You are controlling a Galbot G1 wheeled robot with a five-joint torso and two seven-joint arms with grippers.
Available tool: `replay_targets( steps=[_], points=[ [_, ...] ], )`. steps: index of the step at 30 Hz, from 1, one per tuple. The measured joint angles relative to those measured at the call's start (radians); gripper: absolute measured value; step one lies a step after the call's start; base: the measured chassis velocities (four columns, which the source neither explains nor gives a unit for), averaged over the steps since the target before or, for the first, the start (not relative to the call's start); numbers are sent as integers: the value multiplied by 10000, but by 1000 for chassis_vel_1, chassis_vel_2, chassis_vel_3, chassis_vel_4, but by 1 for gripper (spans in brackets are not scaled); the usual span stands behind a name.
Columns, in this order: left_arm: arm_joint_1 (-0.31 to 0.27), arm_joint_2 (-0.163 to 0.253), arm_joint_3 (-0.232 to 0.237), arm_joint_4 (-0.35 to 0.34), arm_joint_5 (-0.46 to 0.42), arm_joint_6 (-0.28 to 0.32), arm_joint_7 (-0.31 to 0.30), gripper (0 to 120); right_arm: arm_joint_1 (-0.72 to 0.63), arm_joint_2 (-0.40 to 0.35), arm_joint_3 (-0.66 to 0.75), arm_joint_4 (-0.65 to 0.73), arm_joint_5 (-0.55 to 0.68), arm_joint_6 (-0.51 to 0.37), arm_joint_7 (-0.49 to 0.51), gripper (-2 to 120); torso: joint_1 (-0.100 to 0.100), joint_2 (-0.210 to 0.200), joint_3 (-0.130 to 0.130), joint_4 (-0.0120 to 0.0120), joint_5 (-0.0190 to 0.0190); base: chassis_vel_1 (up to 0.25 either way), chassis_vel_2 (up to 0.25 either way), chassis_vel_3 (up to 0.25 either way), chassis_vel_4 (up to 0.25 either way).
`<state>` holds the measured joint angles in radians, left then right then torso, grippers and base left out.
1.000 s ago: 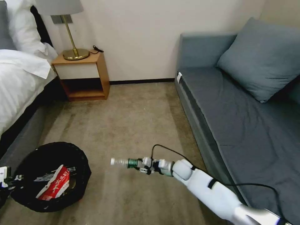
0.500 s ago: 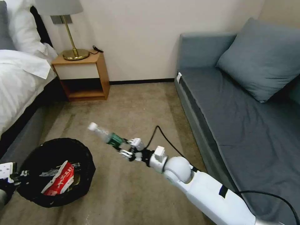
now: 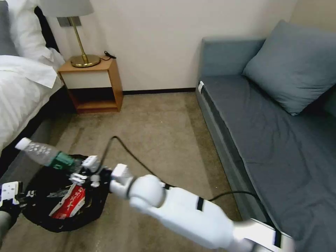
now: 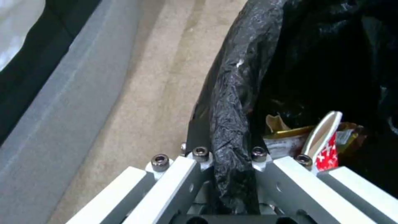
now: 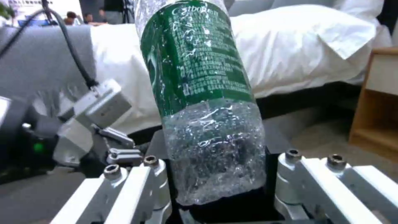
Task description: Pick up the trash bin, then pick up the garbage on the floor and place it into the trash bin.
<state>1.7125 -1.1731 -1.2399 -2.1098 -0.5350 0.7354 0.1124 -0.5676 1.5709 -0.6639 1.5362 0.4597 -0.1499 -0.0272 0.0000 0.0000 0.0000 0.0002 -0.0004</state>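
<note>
The trash bin (image 3: 91, 210), lined with a crinkled black bag, is at the lower left of the head view. My left gripper (image 3: 14, 197) is shut on its rim (image 4: 232, 93), the black plastic pinched between the fingers. My right gripper (image 3: 76, 168) is shut on the base of the clear bottle (image 3: 40, 153) with the green label (image 5: 195, 62), tilted up over the bin's far edge, white cap pointing toward the bed. Inside the bin lie a red-and-white packet (image 3: 70, 202), also seen in the left wrist view (image 4: 327, 140), and a yellow-silver foil wrapper (image 4: 288, 137).
A bed (image 3: 21, 94) with white sheets runs along the left, close behind the bin. A wooden nightstand (image 3: 92, 85) with a brass lamp stands at the back wall. A grey sofa (image 3: 273, 133) is on the right. Beige carpet (image 3: 157, 140) lies open between them.
My right arm has swung left across the carpet with the bottle, from mid-floor to over the bin's edge. The bin stays in my left gripper, shifted only a little.
</note>
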Motion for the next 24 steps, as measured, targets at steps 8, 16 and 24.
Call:
replay_targets(
  steps=[8, 16, 24],
  points=[
    [11, 27, 22, -52, -3, 0, 0, 3, -6, 365, -124, -661, 175, -140, 321, 36, 0, 0, 0, -2, 1, 0, 0, 0, 0],
    [12, -4, 29, -75, -12, 0, 0, 3, 0, 366, -179, -911, 42, -102, 334, 48, 0, 0, 0, -2, 3, 0, 0, 0, 0],
    [-12, -14, 54, -117, -32, 0, 1, 3, -59, 369, -171, -915, 26, -95, 322, 76, 0, 0, 0, -2, 4, 0, 0, 0, 0]
  ],
)
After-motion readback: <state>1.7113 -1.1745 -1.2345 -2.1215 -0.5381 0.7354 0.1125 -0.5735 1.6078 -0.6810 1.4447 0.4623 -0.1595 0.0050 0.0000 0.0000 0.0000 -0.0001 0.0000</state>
